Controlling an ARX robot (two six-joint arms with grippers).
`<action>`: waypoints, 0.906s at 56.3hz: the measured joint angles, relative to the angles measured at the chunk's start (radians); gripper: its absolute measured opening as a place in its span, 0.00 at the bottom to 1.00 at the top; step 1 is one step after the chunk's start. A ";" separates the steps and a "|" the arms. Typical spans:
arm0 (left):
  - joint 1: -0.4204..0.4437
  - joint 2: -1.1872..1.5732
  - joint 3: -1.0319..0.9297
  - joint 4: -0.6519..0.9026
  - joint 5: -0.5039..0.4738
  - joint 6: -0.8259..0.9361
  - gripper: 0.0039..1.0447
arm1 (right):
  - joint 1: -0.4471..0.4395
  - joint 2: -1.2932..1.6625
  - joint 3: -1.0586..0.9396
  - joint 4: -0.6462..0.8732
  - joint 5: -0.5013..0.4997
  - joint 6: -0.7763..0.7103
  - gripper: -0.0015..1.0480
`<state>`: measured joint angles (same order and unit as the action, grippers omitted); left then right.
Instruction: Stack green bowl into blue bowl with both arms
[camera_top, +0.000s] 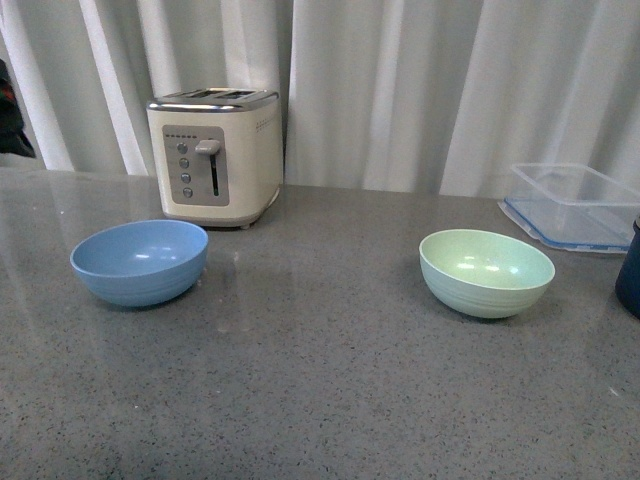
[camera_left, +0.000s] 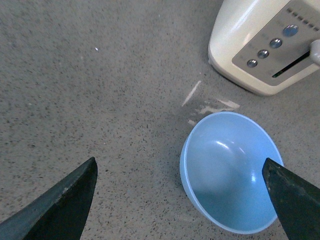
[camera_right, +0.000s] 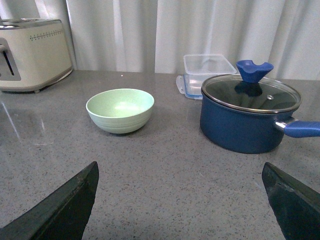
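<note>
The blue bowl (camera_top: 140, 262) sits upright and empty on the left of the grey countertop, in front of the toaster. The green bowl (camera_top: 486, 272) sits upright and empty on the right. Only a bit of my left arm shows in the front view, at the upper left edge. In the left wrist view my left gripper (camera_left: 180, 192) hangs open above the counter, with the blue bowl (camera_left: 231, 170) below it, close to one fingertip (camera_left: 292, 197). In the right wrist view my right gripper (camera_right: 180, 197) is open over bare counter, and the green bowl (camera_right: 120, 110) stands well ahead of it, apart from both fingers.
A cream toaster (camera_top: 213, 156) stands at the back left, just behind the blue bowl. A clear lidded container (camera_top: 574, 205) sits at the back right. A dark blue pot with a glass lid (camera_right: 248, 112) stands beside the green bowl, its handle (camera_right: 302, 129) pointing outward.
</note>
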<state>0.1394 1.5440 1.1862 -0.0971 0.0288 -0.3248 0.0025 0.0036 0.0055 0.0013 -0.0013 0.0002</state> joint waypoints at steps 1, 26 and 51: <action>-0.003 0.021 0.018 -0.010 0.003 -0.003 0.94 | 0.000 0.000 0.000 0.000 0.000 0.000 0.90; -0.069 0.326 0.230 -0.101 -0.020 -0.025 0.94 | 0.000 0.000 0.000 0.000 0.000 0.000 0.90; -0.096 0.374 0.240 -0.099 -0.045 -0.048 0.76 | 0.000 0.000 0.000 0.000 0.000 0.000 0.90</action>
<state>0.0433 1.9183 1.4261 -0.1959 -0.0162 -0.3725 0.0025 0.0036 0.0055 0.0017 -0.0013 0.0002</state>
